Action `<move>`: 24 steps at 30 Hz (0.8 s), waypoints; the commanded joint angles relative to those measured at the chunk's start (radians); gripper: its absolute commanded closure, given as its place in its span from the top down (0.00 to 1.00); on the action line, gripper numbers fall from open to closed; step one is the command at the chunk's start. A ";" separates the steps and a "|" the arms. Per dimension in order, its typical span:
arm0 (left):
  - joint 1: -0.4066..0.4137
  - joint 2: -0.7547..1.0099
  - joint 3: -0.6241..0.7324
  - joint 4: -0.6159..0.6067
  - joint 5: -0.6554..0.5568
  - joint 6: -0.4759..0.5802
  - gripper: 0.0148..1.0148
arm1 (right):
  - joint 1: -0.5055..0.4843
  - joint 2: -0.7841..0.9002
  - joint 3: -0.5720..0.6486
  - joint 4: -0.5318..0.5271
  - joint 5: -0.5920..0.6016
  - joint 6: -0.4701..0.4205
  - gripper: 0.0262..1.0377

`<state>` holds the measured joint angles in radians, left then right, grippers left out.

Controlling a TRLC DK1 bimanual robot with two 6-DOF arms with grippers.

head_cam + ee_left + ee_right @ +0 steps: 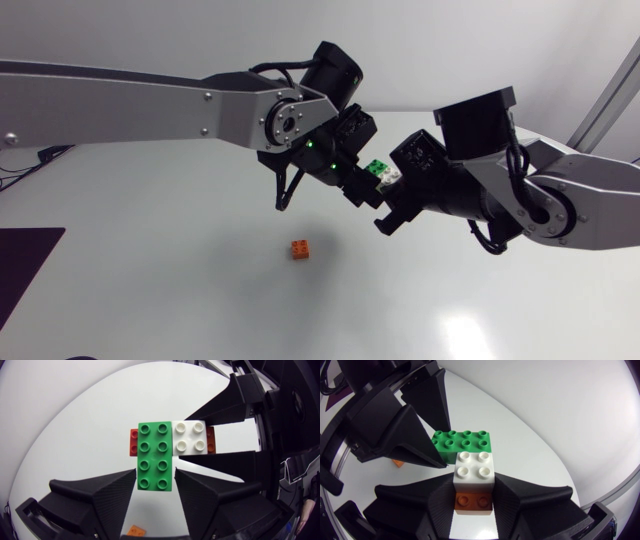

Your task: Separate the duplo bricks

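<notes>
Seen from the head camera, your two arms met in mid-air above the middle of the table, the left arm coming in from the left side and the right arm from the right. Between them hung a small cluster of joined bricks, held clear of the table surface.

Your left gripper point(155, 478) was clenched on the green brick point(155, 455), a long piece with eight studs. One end of it sat between the two black fingers point(107, 496), which pressed against its two long sides. The rest of the green brick stuck out ahead of the gripper.

Your right gripper point(474, 496) was closed on the white brick point(475, 467), a square four-stud piece, and on the red-brown brick point(472, 502) fixed beneath it. Its fingers point(516, 501) touched that pair from two sides. The white brick sat flush against one long side of the green brick, at the end farthest from your left gripper. In the left wrist view the red-brown brick also showed beyond the far side of the green brick, so it lay under both.

The two grippers faced each other closely, crossing at roughly a right angle, with the fingertips of each just beside the brick held by the other.

A single small orange brick point(300, 249) lay on the white table point(150, 300) below the grippers, well apart from the held cluster.
</notes>
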<state>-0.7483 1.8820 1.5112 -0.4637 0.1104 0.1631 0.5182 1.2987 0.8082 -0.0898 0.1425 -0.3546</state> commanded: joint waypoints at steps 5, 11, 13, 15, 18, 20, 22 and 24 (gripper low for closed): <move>-0.026 0.034 0.029 0.007 -0.026 -0.013 0.36 | 0.020 -0.019 -0.010 0.039 0.034 0.025 0.12; -0.019 0.026 0.029 0.007 -0.025 -0.014 0.34 | 0.026 -0.027 -0.030 0.051 0.035 0.023 0.12; -0.017 0.025 0.026 0.010 -0.026 -0.008 0.33 | 0.028 -0.033 -0.038 0.053 0.035 0.023 0.12; -0.016 0.023 0.024 0.010 -0.025 -0.008 0.31 | 0.031 -0.036 -0.043 0.053 0.035 0.023 0.12; -0.014 0.020 0.024 0.010 -0.026 -0.011 0.28 | 0.036 -0.044 -0.047 0.053 0.039 0.023 0.12; -0.013 0.016 0.023 0.010 -0.026 -0.011 0.27 | 0.037 -0.047 -0.050 0.055 0.039 0.022 0.12; -0.008 0.005 0.020 0.010 -0.025 -0.014 0.27 | 0.037 -0.049 -0.058 0.065 0.043 0.020 0.12; 0.004 -0.011 0.015 0.013 -0.003 -0.017 0.28 | 0.037 -0.050 -0.069 0.082 0.048 0.014 0.12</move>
<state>-0.7559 1.8885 1.5124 -0.4633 0.1017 0.1623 0.5381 1.2720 0.7650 -0.0372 0.1883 -0.3550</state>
